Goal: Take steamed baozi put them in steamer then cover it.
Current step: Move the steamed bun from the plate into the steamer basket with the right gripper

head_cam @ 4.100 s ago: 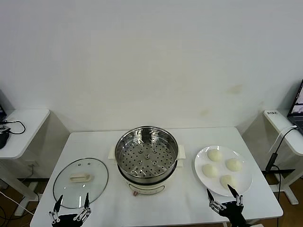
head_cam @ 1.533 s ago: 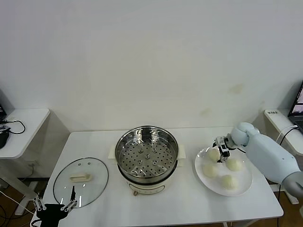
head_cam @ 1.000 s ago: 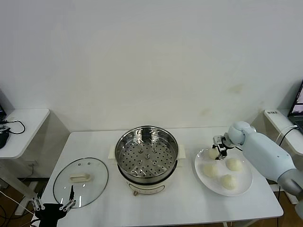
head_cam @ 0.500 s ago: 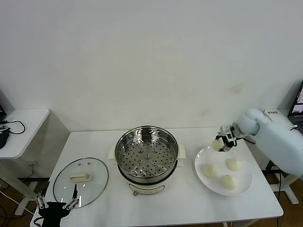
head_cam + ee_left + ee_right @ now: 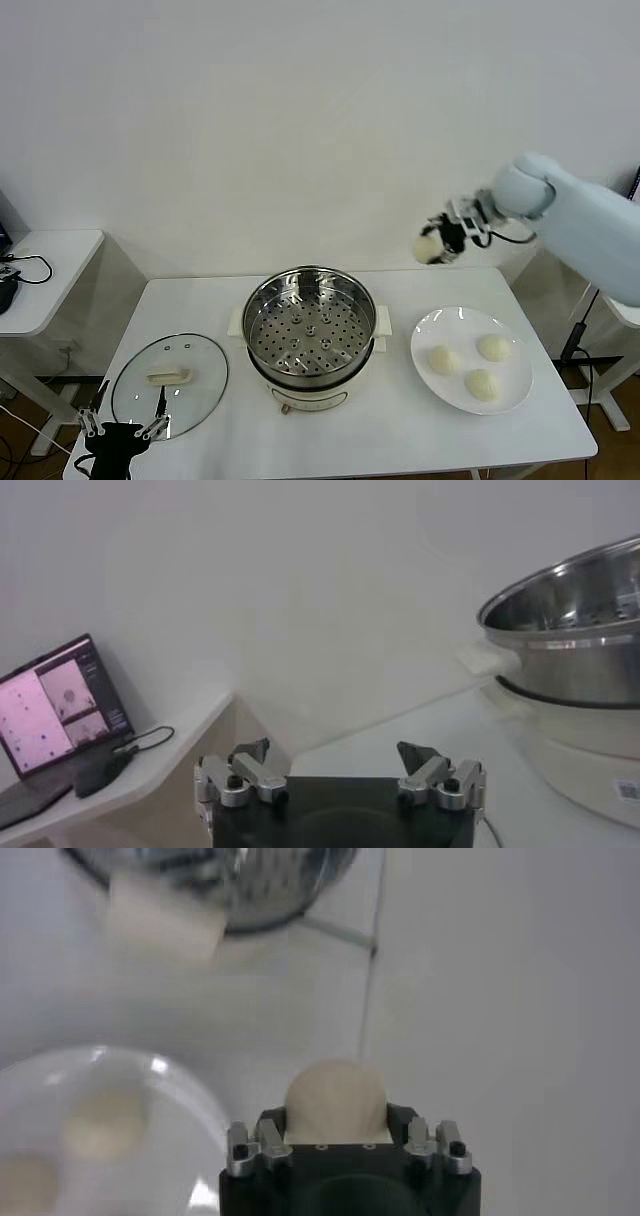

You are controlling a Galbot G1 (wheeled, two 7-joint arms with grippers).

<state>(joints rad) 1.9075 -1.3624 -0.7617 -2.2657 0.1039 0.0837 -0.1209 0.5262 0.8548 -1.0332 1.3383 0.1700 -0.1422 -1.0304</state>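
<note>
My right tool clamped on one baozi, raised above the plate and beside the steamer, my left tool spread open, empty, parked at the bench edge

Right arm: smooth pale blue-white rounded shell. Both grippers, left gripper and right gripper: black body, silver finger links with dark screws, black pointed tips.

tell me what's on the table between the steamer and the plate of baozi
Nothing: the head view shows only bare table between the steamer and the plate. The right gripper holds one baozi higher up.
</note>
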